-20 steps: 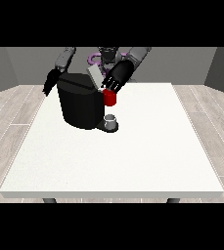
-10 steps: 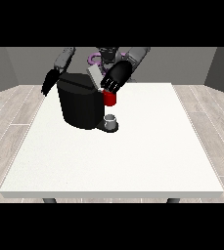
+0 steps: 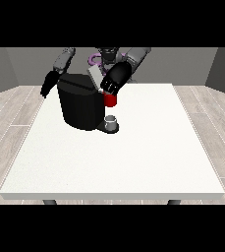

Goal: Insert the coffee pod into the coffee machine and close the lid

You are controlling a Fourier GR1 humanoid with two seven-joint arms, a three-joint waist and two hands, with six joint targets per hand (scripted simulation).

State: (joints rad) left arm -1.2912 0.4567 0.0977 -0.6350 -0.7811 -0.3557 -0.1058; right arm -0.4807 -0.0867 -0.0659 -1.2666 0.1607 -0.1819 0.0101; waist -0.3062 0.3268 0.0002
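You look across a large white tabletop [image 3: 133, 162] that fills the middle of the view, its near edge a pale band with two dark legs [image 3: 49, 202] showing just beneath it. Around it the floor [image 3: 6, 118] is laid in long light-grey wood-look planks, with seams running away from you. Behind, plain grey walls [image 3: 182, 64] close the room, darker at both corners. The light is even, and shadows stay soft.
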